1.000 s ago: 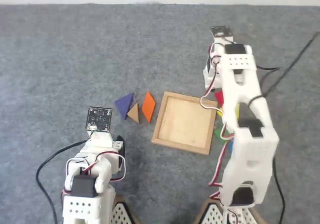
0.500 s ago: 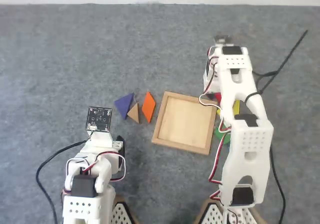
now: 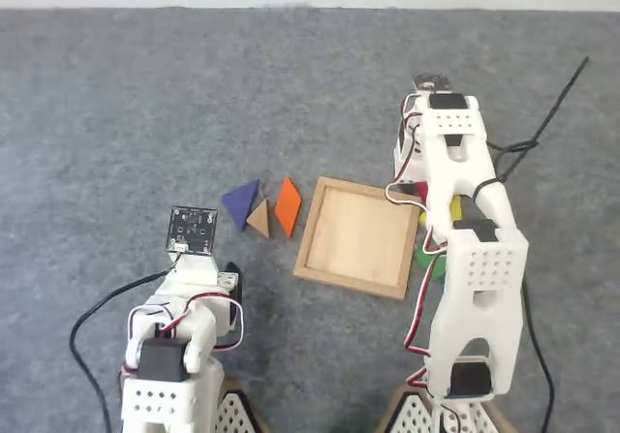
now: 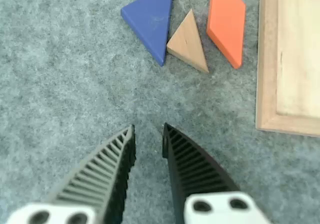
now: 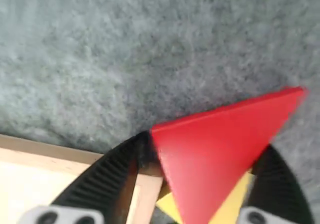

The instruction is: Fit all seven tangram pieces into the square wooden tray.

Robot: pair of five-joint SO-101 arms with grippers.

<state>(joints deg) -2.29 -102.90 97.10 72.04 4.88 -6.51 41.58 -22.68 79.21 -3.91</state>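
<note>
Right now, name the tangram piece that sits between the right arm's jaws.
The red triangle; the blue triangle, tan triangle and orange piece lie apart, on the tray's other side.

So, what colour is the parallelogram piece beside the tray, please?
The parallelogram is orange, best seen in left wrist view.

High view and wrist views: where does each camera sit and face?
High view: fixed above the table, looking down at the tray; both arms show.
Left wrist view: on that wrist, looking past the nearly shut left hand at the orange piece.
Right wrist view: on that wrist, facing the red triangle in the right hand.
High and left wrist views share the orange piece.
</note>
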